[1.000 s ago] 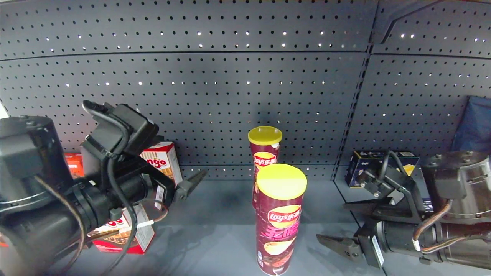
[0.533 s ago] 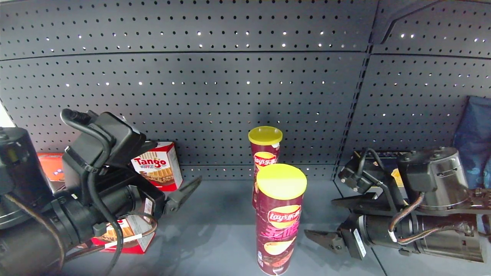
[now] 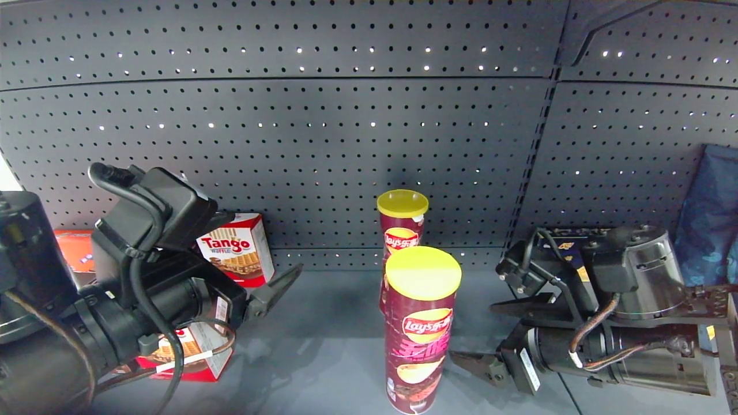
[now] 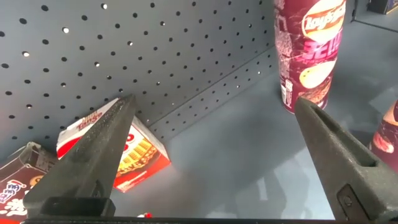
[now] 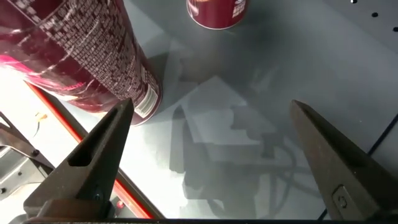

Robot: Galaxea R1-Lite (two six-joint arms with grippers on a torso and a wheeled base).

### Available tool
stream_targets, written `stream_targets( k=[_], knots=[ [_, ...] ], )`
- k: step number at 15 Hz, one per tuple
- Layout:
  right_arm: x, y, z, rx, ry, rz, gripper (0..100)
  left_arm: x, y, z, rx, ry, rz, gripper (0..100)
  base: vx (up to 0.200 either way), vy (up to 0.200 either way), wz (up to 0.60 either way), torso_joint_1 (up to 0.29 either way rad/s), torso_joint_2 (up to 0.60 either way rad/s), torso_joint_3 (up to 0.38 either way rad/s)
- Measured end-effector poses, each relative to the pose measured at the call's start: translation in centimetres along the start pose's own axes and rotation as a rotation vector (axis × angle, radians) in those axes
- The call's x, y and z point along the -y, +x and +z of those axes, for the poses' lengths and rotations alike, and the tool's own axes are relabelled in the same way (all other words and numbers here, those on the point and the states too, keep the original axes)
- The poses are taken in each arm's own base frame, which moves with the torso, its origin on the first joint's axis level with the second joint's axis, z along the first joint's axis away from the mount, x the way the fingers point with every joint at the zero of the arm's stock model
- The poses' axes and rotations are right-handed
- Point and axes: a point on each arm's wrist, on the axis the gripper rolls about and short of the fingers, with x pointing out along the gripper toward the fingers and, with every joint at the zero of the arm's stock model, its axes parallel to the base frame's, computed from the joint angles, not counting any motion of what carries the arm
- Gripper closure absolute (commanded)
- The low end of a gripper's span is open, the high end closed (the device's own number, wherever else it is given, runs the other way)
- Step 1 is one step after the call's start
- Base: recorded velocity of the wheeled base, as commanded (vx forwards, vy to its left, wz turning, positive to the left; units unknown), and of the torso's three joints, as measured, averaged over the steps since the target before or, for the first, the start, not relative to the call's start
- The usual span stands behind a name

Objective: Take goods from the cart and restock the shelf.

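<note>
Standing upright, front chip can (image 3: 421,346), axis vertical.

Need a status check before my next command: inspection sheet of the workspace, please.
Surface: grey shelf board, bare around the cans.
Job's things: front chip can and rear chip can, both upright, lidded, one behind the other.
Clutter: wafer box by the back panel; red box lower left; orange box; dark box behind right arm; blue bag.
Hands: left hand open, empty; right hand open, empty, close beside front chip can.
Cables: black cable on left wrist; brown cable on right arm.
Surroundings: perforated back panel.
</note>
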Motion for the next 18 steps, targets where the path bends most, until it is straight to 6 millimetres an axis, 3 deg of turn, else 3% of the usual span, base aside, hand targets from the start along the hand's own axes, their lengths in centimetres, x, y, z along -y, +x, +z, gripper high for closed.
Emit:
stream_targets(
  k=[18],
  knots=[
    [-0.62, 0.83, 0.15, -0.013, -0.014, 0.020, 0, -0.03, 0.00, -0.12, -0.003, -0.004, 0.002, 0, 0.000, 0.000, 0.00, 0.000, 0.00, 0.000]
  ],
)
